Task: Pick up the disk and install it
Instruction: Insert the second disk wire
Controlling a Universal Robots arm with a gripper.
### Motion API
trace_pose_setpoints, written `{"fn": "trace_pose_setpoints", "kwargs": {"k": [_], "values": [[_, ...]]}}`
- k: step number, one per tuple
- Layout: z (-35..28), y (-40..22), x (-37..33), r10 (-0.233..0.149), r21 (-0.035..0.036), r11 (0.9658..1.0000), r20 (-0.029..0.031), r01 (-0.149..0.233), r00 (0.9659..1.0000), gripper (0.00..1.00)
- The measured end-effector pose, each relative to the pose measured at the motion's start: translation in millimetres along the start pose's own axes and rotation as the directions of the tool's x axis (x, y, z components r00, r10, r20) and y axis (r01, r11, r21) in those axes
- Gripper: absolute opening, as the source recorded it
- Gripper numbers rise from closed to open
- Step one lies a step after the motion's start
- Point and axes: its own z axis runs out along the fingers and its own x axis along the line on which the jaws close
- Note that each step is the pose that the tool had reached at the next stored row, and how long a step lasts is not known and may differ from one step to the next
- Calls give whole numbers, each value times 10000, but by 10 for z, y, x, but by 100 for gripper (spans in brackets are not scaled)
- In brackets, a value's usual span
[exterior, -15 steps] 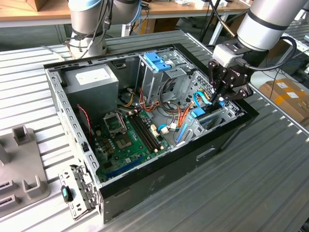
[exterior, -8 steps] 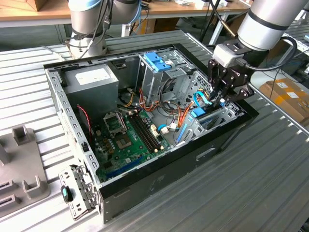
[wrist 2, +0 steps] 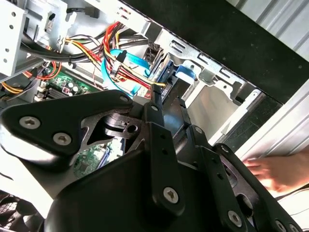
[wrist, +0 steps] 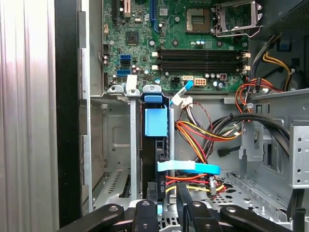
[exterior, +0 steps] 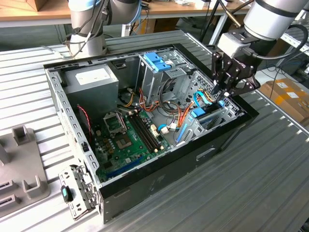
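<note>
The disk [exterior: 207,115] stands on edge in the metal bay at the end of the open computer case [exterior: 159,170] on the exterior view's right. In the first wrist view I see the disk [wrist: 155,122] edge-on, a dark body with a light-blue carrier, slotted between upright metal rails. My gripper [exterior: 223,96] reaches down from above and is part open at the disk's near end. The black fingers [wrist: 152,195] flank that end of the carrier, and the gripper [wrist: 167,195] sits right over it. In the second wrist view the gripper [wrist 2: 157,99] meets the blue carrier [wrist 2: 166,72].
Bundles of red, yellow and blue cables [wrist: 198,137] lie beside the bay. The motherboard [exterior: 125,137], a grey power-supply box [exterior: 91,79] and an upright cage with a blue bracket [exterior: 157,62] fill the case. A person's hand [wrist 2: 280,171] rests outside the case wall.
</note>
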Motion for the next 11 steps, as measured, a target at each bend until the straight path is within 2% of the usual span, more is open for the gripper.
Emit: {"fn": "trace_pose_setpoints", "kwargs": {"k": [3, 5, 7, 11], "values": [[-5, 3, 0, 0, 0, 10000, -3, 0, 10000, 30], [-6, 37, 0, 0, 1, 10000, -5, 0, 10000, 30], [-7, 155, 2, 1, 0, 10000, -2, -1, 10000, 30], [-10, 279, 3, 0, 1, 10000, -3, 0, 10000, 30]]}}
